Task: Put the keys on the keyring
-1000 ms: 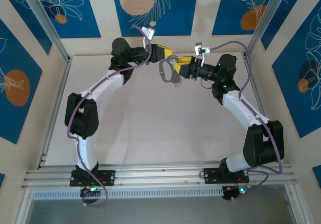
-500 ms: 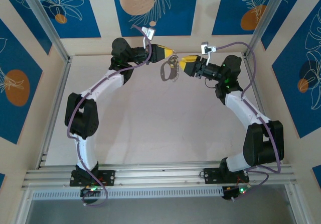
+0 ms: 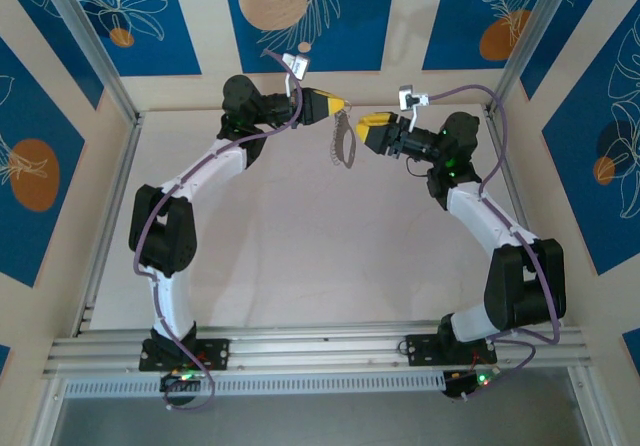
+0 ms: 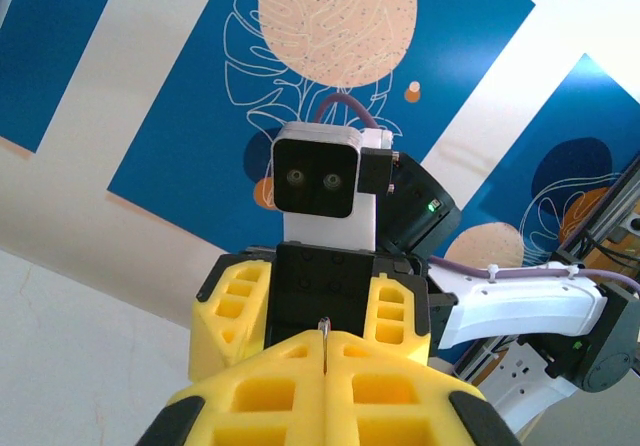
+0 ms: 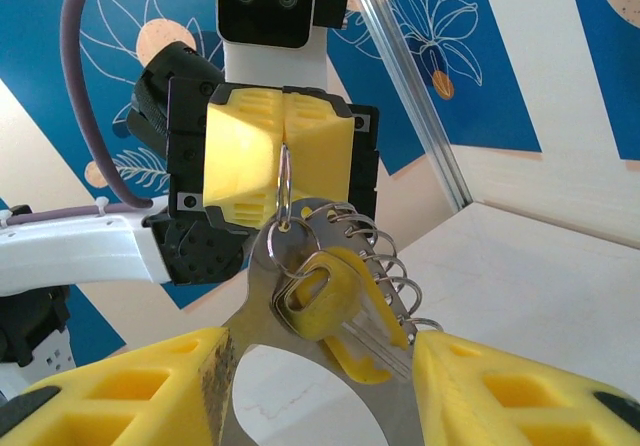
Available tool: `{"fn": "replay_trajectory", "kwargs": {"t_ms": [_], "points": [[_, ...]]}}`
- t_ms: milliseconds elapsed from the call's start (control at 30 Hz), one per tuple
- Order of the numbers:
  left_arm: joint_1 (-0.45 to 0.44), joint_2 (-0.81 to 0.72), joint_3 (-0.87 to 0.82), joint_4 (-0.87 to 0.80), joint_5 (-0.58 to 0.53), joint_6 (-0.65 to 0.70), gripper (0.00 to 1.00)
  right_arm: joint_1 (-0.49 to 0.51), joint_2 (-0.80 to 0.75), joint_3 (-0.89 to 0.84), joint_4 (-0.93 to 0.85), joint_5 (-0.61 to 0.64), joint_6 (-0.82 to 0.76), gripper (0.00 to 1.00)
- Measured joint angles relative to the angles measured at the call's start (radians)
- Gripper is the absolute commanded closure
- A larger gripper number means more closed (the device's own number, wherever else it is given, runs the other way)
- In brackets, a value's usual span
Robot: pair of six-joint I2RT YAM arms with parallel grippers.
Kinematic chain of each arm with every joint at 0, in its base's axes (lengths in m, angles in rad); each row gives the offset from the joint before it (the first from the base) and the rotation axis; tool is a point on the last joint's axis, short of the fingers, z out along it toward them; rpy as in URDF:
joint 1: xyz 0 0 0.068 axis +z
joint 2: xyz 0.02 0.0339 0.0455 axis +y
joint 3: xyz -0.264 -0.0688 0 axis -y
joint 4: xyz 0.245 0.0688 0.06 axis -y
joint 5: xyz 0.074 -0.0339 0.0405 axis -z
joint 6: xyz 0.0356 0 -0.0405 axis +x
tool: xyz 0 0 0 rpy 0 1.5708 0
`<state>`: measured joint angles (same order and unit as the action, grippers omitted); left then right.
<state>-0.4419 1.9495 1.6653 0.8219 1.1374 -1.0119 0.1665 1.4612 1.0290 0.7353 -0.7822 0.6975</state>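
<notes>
**A:** The keyring (image 5: 255,316) hangs in mid-air, a flat grey loop with the keys (image 5: 305,301) bunched against it, all dangling from a small split ring (image 5: 284,191).

**B:** And the left gripper (image 5: 284,151) has that split ring pinched, pads closed tight on the wire. That arm owns the bunch.

**A:** From above, the right gripper (image 3: 365,123) sits just beside it, with the bunch at about its 8 o'clock. Its jaws are spread halfway, gripping nothing.

**B:** On its wrist camera the loop's long axis runs 12 to 6, dropping between the two yellow fingers. Whether metal grazes the left-hand finger, I can't tell.

**A:** So I'd say the next move turns on that: the loop faces the right jaws broadside, and the bunch can swing freely.

**B:** The pale table (image 3: 300,236) lies well below. Blue leaf-print panels (image 3: 300,16) and an aluminium post (image 5: 400,86) stand behind.
</notes>
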Motion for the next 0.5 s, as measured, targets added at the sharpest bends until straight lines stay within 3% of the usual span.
{"fn": "replay_trajectory", "kwargs": {"t_ms": [500], "points": [[-0.001,0.0,0.0,0.0,0.0,0.0,1.0,0.011,0.103,0.003,0.063,-0.004,0.051,0.49]]}}
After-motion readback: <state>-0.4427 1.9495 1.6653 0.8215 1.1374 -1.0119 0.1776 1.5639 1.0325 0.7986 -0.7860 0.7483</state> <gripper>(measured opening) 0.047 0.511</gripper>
